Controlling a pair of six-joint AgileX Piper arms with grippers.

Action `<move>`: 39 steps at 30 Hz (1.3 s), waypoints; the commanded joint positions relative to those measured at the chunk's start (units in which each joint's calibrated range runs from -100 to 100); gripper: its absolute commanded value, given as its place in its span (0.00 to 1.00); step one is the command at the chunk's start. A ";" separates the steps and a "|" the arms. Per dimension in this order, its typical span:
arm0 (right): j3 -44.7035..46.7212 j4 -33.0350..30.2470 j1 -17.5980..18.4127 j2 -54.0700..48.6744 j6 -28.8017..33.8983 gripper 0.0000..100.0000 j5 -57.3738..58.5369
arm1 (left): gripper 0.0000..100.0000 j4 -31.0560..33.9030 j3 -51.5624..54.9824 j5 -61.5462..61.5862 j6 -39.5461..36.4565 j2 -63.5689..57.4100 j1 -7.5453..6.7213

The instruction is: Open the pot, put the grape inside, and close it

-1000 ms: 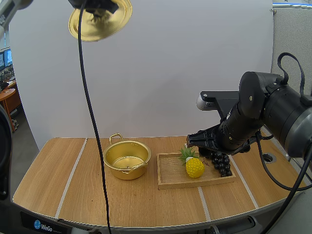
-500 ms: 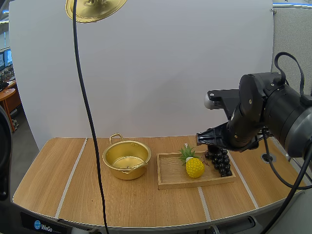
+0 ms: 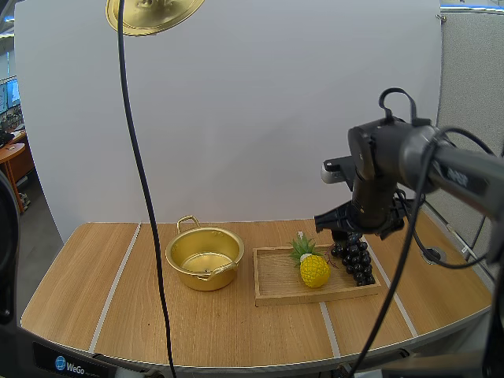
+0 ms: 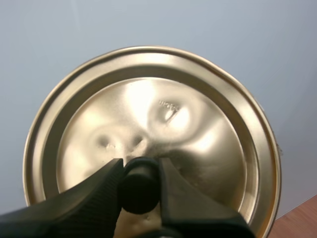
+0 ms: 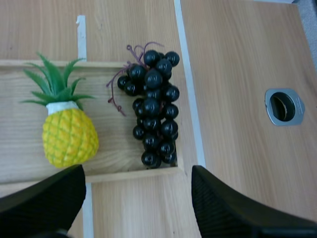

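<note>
High view, L to R. Lid (image 3: 150, 14), gold, hangs high over the table's (image 3: 94, 291) left half, at approx. 11 o'clock from the pot (image 3: 204, 257), its upper rim cut by the frame edge. Left wrist view: left gripper (image 4: 140, 168) has its two fingers closed tight on the lid's black knob (image 4: 138, 191), one finger on each side; the lid's round rim is clear except at the bottom. Bare wood lies at 9 o'clock of the pot, out to the table's left edge. The pot stands upright and uncovered, mouth unobstructed from above, a narrow gap at 3 o'clock separating it from the wooden tray (image 3: 276, 291). In the tray, the left part is bare, the pineapple (image 3: 314, 269) sits right of centre, and the grapes (image 3: 356, 260) lie at its 3 o'clock, along the tray's right rim. Right arm (image 3: 378, 169) hangs over the grapes. Right wrist view: right gripper (image 5: 137, 173) has its fingers spread wide, holding nothing, with the bunch just ahead of them and its end berries against the tray's corner rim. At 3 o'clock of the grapes there is open table, with a metal grommet hole (image 5: 283, 105) well apart.
</note>
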 commanded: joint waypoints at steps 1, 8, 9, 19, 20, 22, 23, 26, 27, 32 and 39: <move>-3.22 0.28 -1.83 3.29 -2.82 1.00 -2.64 | 0.00 0.96 -0.43 -2.31 -0.16 -0.46 -0.18; -8.80 18.09 -9.19 12.77 -20.81 1.00 -5.76 | 0.00 0.96 -0.43 -2.31 -0.16 -0.46 -0.18; -9.53 20.28 -9.94 14.23 -23.17 1.00 -5.61 | 0.00 0.96 -0.43 -2.31 -0.16 -0.46 -0.18; -15.11 22.08 -10.98 26.22 -28.60 1.00 -9.95 | 0.00 0.96 -0.43 -2.31 -0.16 -0.46 -0.18; -15.72 22.08 -10.98 27.34 -28.67 1.00 -10.10 | 0.00 0.96 -0.43 -2.31 -0.16 -0.46 -0.18; -16.82 22.71 -10.98 29.51 -29.42 1.00 -10.10 | 0.00 0.96 -0.43 -2.31 -0.16 -0.46 -0.18; -17.43 22.91 -10.98 30.59 -29.80 1.00 -10.10 | 0.00 0.96 -0.43 -2.31 -0.16 -0.46 -0.18; -19.27 23.02 -10.98 33.33 -29.80 1.00 -10.55 | 0.00 0.96 -0.43 -2.31 -0.16 -0.46 -0.18; -19.72 23.18 -10.98 34.20 -29.80 1.00 -10.55 | 0.00 0.96 -0.43 -2.31 -0.16 -0.46 -0.18; -20.05 24.42 -10.98 36.46 -30.96 1.00 -11.00 | 0.00 0.96 -0.43 -2.31 -0.16 -0.46 -0.18; -20.05 24.83 -10.98 37.51 -31.05 1.00 -9.53 | 0.00 0.96 -0.43 -2.31 -0.16 -0.46 -0.18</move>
